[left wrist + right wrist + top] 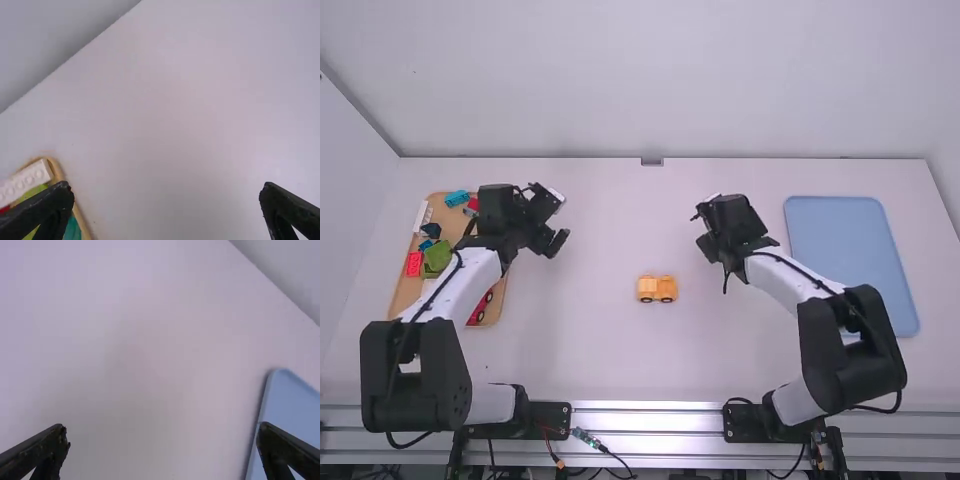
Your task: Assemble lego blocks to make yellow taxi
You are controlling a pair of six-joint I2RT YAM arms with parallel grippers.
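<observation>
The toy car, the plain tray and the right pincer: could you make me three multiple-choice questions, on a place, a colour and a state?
1. Where is the toy car?
a) inside a pincer
b) on the table, between the trays
c) on the plain tray

2. What colour is the plain tray?
a) red
b) green
c) blue

3. How is the right pincer?
a) open
b) shut
c) clamped on a block

1 b: the high view shows it on white tabletop.
2 c: its bare surface is light blue.
3 a: the right wrist view shows its fingertips far apart.
</observation>
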